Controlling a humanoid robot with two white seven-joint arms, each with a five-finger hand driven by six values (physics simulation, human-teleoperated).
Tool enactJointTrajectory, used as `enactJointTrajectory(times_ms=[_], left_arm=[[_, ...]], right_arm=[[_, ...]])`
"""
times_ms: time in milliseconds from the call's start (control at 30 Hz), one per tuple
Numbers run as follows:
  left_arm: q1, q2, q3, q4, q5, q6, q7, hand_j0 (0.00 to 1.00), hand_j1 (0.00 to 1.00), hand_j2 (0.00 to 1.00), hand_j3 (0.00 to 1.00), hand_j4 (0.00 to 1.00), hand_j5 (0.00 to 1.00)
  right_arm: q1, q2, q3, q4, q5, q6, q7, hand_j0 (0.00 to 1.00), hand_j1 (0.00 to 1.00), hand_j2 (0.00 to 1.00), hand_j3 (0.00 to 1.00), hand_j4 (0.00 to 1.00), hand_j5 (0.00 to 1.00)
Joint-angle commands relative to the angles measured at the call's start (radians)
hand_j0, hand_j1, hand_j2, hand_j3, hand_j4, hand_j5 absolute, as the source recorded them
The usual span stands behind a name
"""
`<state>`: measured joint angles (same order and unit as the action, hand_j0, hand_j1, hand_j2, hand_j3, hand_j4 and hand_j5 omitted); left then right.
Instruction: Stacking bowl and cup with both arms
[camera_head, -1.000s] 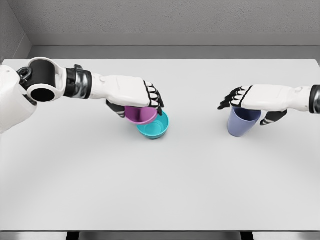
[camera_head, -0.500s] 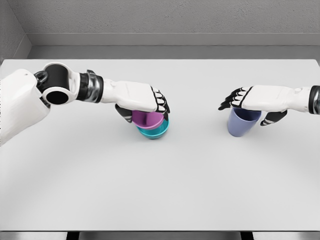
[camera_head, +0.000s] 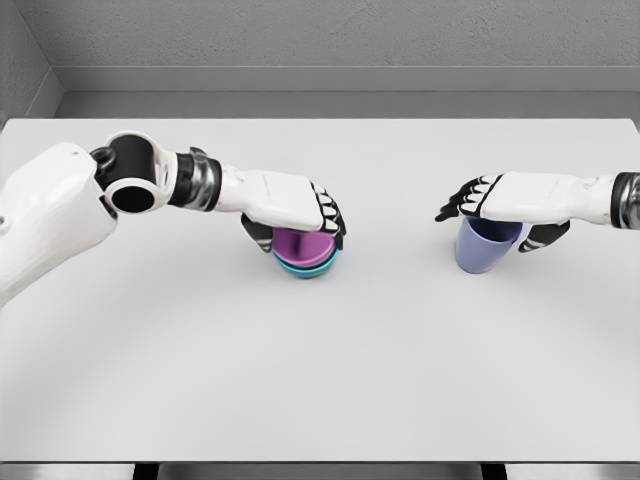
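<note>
Item 1, white table (camera_head: 320, 380): I see it filling the head view, grey walls behind.

Item 2, teal bowl (camera_head: 310, 268): I log it left of the table's middle, upright, only its rim and a strip of wall showing.

Item 3, purple bowl (camera_head: 300, 243): nested inside the teal bowl, rim just above the teal rim.

Item 4, left hand (camera_head: 292, 208): I see it on top of the purple bowl, fingers (camera_head: 328, 212) curled over the far rim, thumb on the near side, clamped on that bowl.

Item 5, lavender cup (camera_head: 482, 246): upright on the table's right, well apart from the bowls.

Item 6, right hand (camera_head: 505, 203): over the cup's mouth, fingers and thumb spread open on either side of it
</note>
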<state>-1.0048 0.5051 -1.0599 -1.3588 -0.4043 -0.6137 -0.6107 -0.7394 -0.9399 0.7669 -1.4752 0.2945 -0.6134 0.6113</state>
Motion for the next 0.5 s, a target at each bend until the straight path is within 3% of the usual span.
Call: enactJointTrajectory(times_ms=[0, 233, 467], left_arm=[[0.0, 0.0, -0.003, 0.0, 0.007, 0.003, 0.0, 0.81, 0.81, 0.81, 0.81, 0.81, 0.81], [-0.003, 0.001, -0.003, 0.0, 0.015, 0.003, 0.0, 1.0, 1.0, 1.0, 1.0, 1.0, 1.0], [-0.006, 0.004, -0.002, 0.0, 0.018, 0.003, 0.0, 1.0, 1.0, 1.0, 1.0, 1.0, 1.0]], right_arm=[[0.0, -0.002, 0.0, 0.006, -0.005, 0.003, 0.0, 1.0, 1.0, 1.0, 1.0, 1.0, 1.0], [0.0, 0.003, 0.0, 0.006, -0.005, 0.003, 0.0, 1.0, 1.0, 1.0, 1.0, 1.0, 1.0], [-0.003, 0.001, 0.0, 0.006, -0.005, 0.003, 0.0, 1.0, 1.0, 1.0, 1.0, 1.0, 1.0]])
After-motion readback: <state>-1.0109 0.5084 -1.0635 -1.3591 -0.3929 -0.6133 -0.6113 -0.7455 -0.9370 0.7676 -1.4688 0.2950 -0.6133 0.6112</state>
